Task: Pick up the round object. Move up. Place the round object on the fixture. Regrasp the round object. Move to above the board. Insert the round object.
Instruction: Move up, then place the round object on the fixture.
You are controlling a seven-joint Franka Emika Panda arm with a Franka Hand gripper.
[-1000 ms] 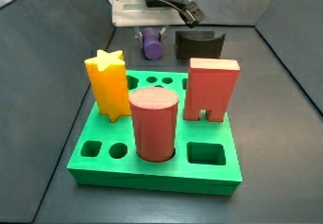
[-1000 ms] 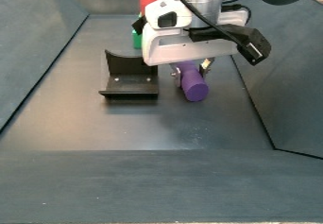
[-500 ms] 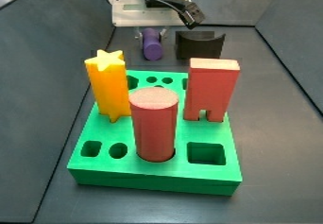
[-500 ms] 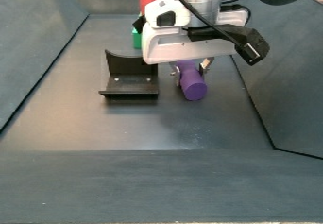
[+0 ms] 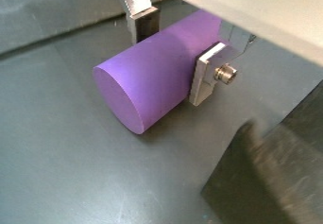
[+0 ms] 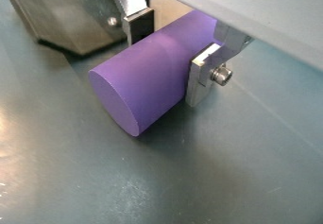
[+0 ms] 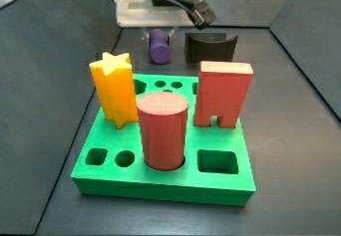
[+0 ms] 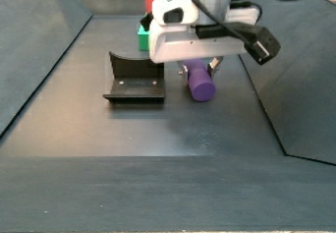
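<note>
Gripper (image 5: 177,46) sits low at the floor, silver finger plates closed against both sides of the small purple cylindrical peg (image 5: 154,67) lying beside the black notched fixture (image 8: 132,80); lift straight up, keep squeeze steady, clear the fixture before shifting sideways.

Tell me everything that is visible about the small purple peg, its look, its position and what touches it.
The purple peg is a short, smooth, matte cylinder with a flat round end face, plastic by its look. It lies on its side on the dark floor, beside the black fixture and behind the green board. The gripper stands over it, jaws on both sides of its curved wall, the silver fingers against it. Whether it is lifted cannot be told.
</note>
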